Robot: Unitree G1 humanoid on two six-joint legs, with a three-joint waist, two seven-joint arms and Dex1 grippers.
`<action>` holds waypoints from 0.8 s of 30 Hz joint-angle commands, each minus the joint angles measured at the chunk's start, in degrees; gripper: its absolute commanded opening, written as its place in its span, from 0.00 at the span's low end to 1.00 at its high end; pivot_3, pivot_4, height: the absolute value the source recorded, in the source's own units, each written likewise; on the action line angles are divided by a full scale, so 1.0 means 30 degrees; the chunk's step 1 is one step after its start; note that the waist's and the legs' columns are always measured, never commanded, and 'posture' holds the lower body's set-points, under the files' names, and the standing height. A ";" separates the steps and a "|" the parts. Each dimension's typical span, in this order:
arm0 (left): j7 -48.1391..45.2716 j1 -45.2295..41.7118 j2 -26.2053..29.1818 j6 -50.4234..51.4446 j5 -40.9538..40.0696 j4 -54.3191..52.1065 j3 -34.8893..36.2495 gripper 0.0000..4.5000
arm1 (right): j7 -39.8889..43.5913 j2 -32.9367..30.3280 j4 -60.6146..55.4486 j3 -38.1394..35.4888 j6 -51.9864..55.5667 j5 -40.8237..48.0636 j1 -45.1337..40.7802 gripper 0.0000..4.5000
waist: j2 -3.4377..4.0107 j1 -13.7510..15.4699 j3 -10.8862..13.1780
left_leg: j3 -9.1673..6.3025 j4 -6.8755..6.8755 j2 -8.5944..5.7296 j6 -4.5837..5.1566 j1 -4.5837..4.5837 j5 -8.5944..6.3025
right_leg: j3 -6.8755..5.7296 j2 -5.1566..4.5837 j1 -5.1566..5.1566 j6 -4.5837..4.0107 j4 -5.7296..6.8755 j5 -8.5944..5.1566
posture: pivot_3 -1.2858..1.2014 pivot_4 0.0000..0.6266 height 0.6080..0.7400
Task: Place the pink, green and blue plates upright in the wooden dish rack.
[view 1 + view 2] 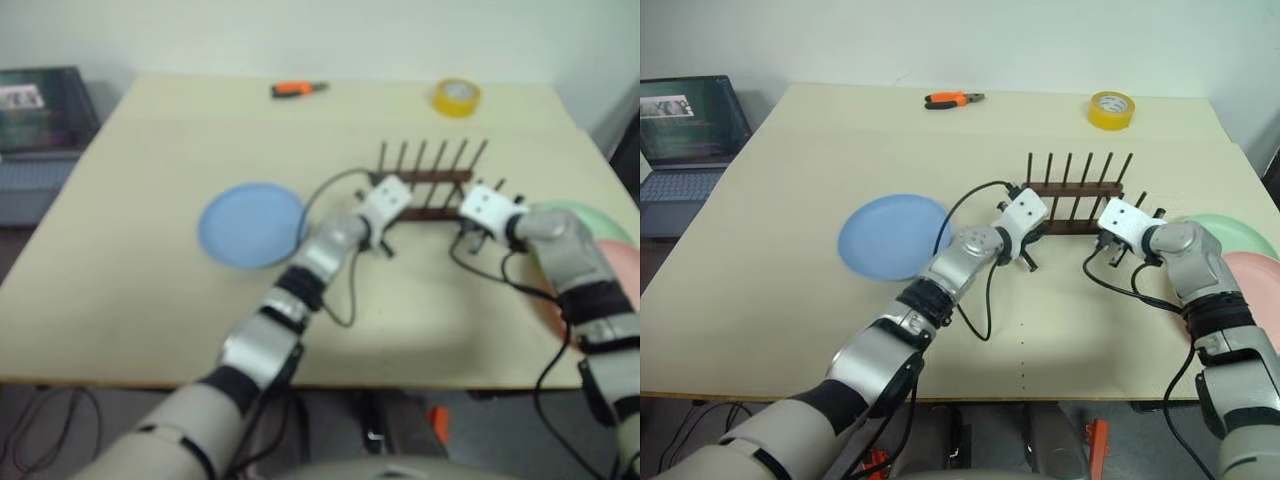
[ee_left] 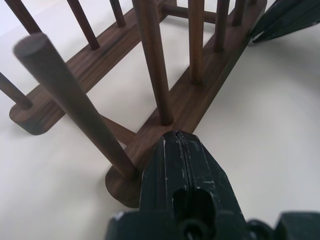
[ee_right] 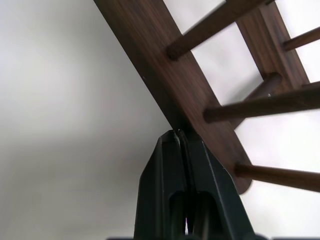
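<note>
While the wooden dish rack (image 1: 1072, 196) stands with no plate in it, both grippers press in at its near rail, so all three placements are left to do

Taking the rack as landmark: the blue plate (image 1: 894, 236) lies flat on the table (image 1: 770, 200) well to its left, the green plate (image 1: 1238, 236) and the pink plate (image 1: 1258, 280) lie flat near its right end, the pink one nearer the robot. The left gripper (image 1: 1027, 258), fingers pressed together and holding nothing, has its tips right at the left end of the near rail; the right gripper (image 1: 1107, 248), fingers likewise together and empty, meets that rail's right end. Whether either actually touches the wood I cannot tell
</note>
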 commanded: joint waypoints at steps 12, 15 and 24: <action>0.1204 -0.1523 -0.0397 -0.1987 0.0691 0.2353 0.0702 0.00 | -0.1422 0.0538 0.2259 -0.0041 -0.1894 -0.0946 -0.1965 0.01 | 0.0004 -0.0009 -0.0002 | 0.0004 0.0003 0.0000 -0.0001 0.0002 0.0001 | 0.0003 0.0000 -0.0003 0.0001 0.0011 0.0002 | 0.52 0.24 1.00; 0.1455 -0.1783 -0.0330 -0.2296 0.0818 0.2861 0.0835 0.00 | -0.1247 0.0482 0.2087 -0.0096 -0.1885 -0.0838 -0.1905 0.01 | 0.0006 -0.0014 -0.0003 | 0.0005 0.0004 0.0001 -0.0001 0.0003 0.0001 | 0.0005 0.0000 -0.0005 0.0001 0.0016 0.0002 | 0.52 0.24 1.00; 0.1935 -0.2041 -0.0035 -0.2914 0.1157 0.3754 0.0976 0.00 | -0.0313 -0.0085 0.1021 -0.0413 -0.1599 -0.0454 -0.1376 0.01 | 0.0008 -0.0016 -0.0004 | 0.0008 0.0005 0.0002 -0.0001 0.0004 0.0001 | 0.0005 0.0001 -0.0005 0.0001 0.0020 0.0003 | 0.52 0.24 1.00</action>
